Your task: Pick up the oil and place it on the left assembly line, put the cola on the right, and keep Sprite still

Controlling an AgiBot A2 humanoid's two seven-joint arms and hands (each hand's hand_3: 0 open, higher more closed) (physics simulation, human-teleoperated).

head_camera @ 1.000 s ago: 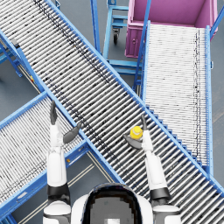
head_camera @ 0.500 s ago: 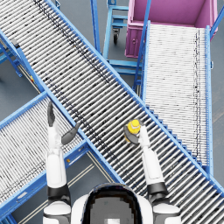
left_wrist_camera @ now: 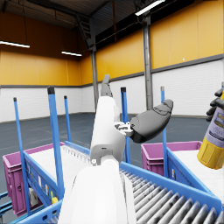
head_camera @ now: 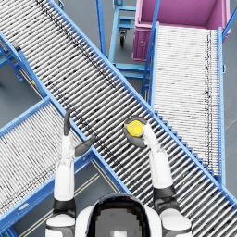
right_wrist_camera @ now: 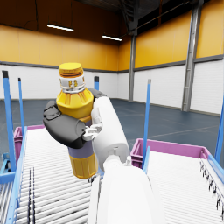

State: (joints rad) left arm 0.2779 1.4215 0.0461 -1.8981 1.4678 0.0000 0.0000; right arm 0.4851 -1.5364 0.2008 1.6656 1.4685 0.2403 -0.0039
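Observation:
My right hand (head_camera: 132, 137) grips a yellow oil bottle (head_camera: 135, 127) with a yellow cap, held upright above the long diagonal roller conveyor (head_camera: 88, 88). In the right wrist view the oil bottle (right_wrist_camera: 78, 118) stands tall in the dark right hand (right_wrist_camera: 65, 124), well clear of the rollers. The bottle (left_wrist_camera: 213, 140) also shows at the edge of the left wrist view. My left hand (head_camera: 74, 136) hangs open over the conveyor's left rail, fingers spread, holding nothing; the left wrist view shows that left hand (left_wrist_camera: 146, 122) with its thumb apart. No cola or Sprite is in view.
A short roller line (head_camera: 28, 157) lies at the lower left, another roller line (head_camera: 185, 88) runs at the right up to a magenta bin (head_camera: 180, 14). Blue rails and posts (head_camera: 100, 23) frame every conveyor. Grey floor lies between them.
My right hand has lifted the oil bottle and carried it a little up and left over the diagonal conveyor. The left hand has moved slightly right and stays open.

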